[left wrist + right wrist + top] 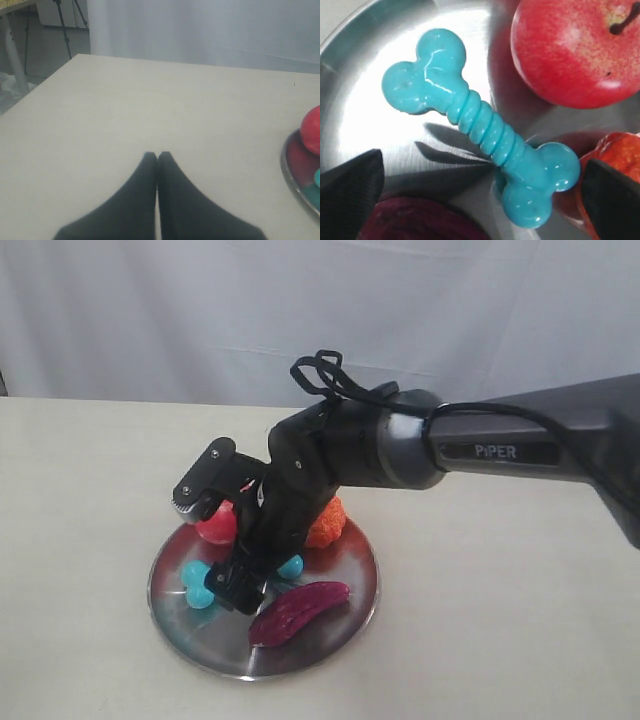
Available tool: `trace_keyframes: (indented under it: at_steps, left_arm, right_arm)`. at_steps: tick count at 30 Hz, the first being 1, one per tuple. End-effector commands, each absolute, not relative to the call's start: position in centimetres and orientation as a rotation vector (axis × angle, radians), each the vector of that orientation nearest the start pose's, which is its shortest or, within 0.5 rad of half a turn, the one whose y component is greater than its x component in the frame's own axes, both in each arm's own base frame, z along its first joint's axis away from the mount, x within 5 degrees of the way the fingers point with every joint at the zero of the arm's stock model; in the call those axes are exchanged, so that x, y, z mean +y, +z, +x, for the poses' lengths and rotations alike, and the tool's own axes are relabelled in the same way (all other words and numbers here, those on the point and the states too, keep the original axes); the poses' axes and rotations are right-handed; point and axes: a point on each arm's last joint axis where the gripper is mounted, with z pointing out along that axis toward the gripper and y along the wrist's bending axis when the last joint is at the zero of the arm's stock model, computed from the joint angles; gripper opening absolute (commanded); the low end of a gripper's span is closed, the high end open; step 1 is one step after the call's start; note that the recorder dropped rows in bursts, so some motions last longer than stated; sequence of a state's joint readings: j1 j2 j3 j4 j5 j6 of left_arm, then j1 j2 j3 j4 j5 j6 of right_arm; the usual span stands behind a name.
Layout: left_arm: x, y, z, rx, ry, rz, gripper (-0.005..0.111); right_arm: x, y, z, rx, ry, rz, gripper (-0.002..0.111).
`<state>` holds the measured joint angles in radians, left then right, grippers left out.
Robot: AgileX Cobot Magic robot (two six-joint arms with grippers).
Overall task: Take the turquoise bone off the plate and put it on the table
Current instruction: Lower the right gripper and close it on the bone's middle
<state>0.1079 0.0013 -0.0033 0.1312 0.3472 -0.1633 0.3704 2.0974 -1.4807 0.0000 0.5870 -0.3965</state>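
Note:
The turquoise bone [480,122] lies flat on the shiny steel plate [355,125], its knobbed ends showing either side of my right arm in the exterior view [197,583]. My right gripper [482,200] hovers low over it, open, one dark finger [350,192] on each side and nothing held. Seen from outside, that gripper [214,550] reaches down over the plate [335,635]. My left gripper [157,156] is shut and empty above the beige table [150,100], off to the plate's side [289,167].
On the plate with the bone are a red apple [570,50], an orange toy food [615,150] and a dark purple vegetable [300,610]. The table [500,620] stretches around the plate, with a white curtain behind.

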Motion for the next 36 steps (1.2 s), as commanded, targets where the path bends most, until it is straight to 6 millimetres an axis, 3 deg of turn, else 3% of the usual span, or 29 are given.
trace_keyframes:
  at_steps: [1, 12, 22, 24, 28, 30, 35, 36]
  left_arm:
    - [0.9, 18.2, 5.3, 1.819, 0.083, -0.160, 0.000]
    - [0.9, 18.2, 5.3, 1.819, 0.083, -0.160, 0.000]
    - [0.9, 18.2, 5.3, 1.819, 0.083, -0.160, 0.000]
    - [0.9, 18.2, 5.3, 1.819, 0.083, -0.160, 0.000]
    - [0.9, 18.2, 5.3, 1.819, 0.083, -0.160, 0.000]
    - [0.9, 18.2, 5.3, 1.819, 0.083, -0.160, 0.000]
    - [0.9, 18.2, 5.3, 1.819, 0.083, -0.160, 0.000]
    - [0.9, 18.2, 5.3, 1.819, 0.083, -0.160, 0.000]
  right_arm:
    - [16.0, 16.2, 41.8, 2.427, -0.021, -1.016, 0.100]
    - [16.6, 13.9, 43.1, 2.448, -0.007, -1.016, 0.100]
    - [17.4, 13.1, 44.5, 2.558, 0.046, -1.026, 0.100]
    - [17.3, 13.0, 44.4, 2.570, 0.044, -1.040, 0.091]
    - [17.2, 13.0, 44.5, 2.577, 0.042, -1.019, 0.046]
    - [17.2, 13.0, 44.5, 2.575, 0.042, -1.019, 0.036]
    - [17.2, 13.0, 44.4, 2.585, 0.042, -1.029, 0.034]
    - [17.2, 13.0, 44.4, 2.585, 0.042, -1.029, 0.027]
